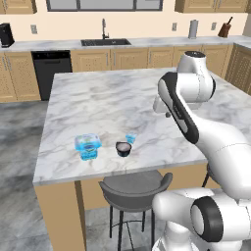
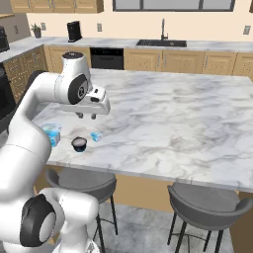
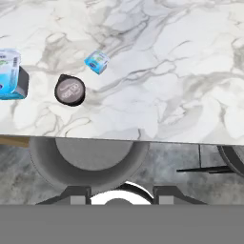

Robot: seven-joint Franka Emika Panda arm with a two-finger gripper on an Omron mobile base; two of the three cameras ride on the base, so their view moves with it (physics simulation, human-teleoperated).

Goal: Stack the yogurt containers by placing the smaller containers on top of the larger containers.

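- The large blue tub [image 1: 88, 146] stands near the front edge of the marble bench [image 1: 98, 103], at the lower left of the left base view; its label is too blurred to read; in the hand view it sits at the far left [image 3: 10, 74] and the frame edge cuts off its left part
- The dark round cup [image 1: 123, 149] stands just right of the tub in the left base view, apart from it; its pale rim shows; from above in the hand view [image 3: 70, 89] its lid carries a mark too small to make out
- The tiny blue cup [image 1: 131, 138] stands just behind and right of the dark cup, near it but not touching; in the right base view [image 2: 96, 136] it is a small pale blot whose shape is hard to tell; in the hand view [image 3: 97, 62] it appears tilted in the frame, upper left of centre
- All three containers rest on the bench, none stacked on another
- The gripper [image 2: 86, 116] hangs above the bench at left of centre in the right base view, over the cups and apart from them; its fingers are wide apart and hold nothing; in the left base view the arm's own links hide it
- In the right base view the arm covers part of the tub [image 2: 52, 133]
- A grey stool [image 1: 135, 188] is tucked under the bench's front edge; its legs are partly hidden by the robot's body
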